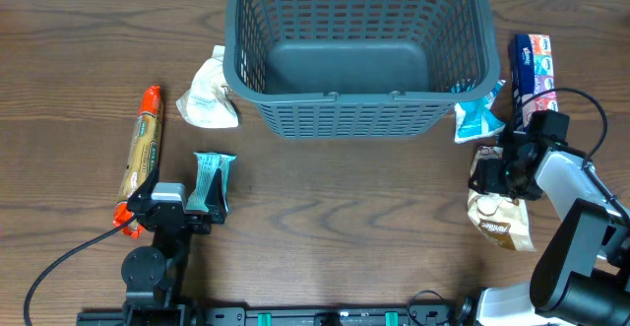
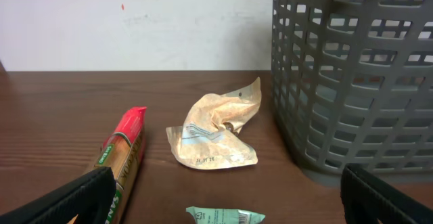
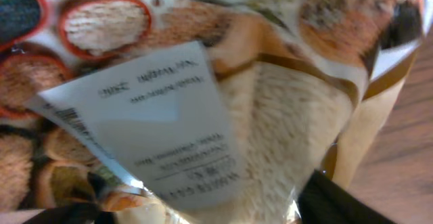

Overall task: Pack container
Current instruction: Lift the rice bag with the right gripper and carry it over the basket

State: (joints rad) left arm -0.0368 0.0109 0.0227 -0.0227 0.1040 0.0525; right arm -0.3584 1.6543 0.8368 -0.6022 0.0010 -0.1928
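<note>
The container [image 1: 359, 109] is a large dark grey lattice basket at the back centre, with nothing in it; its wall also shows in the left wrist view [image 2: 352, 75]. My left gripper [image 1: 189, 208] is open, with a teal snack packet [image 1: 213, 182] lying on the table below its fingers [image 2: 226, 216]. My right gripper [image 1: 497, 173] is down over a brown snack bag [image 1: 504, 223]. That bag fills the right wrist view [image 3: 223, 102] and sits between the spread fingers.
A long orange-red package [image 1: 141, 157] lies at the left and a crumpled white packet [image 1: 209, 99] lies by the basket's left corner. A blue packet [image 1: 479, 119] and a red-and-blue pack [image 1: 534, 70] lie to the right of the basket.
</note>
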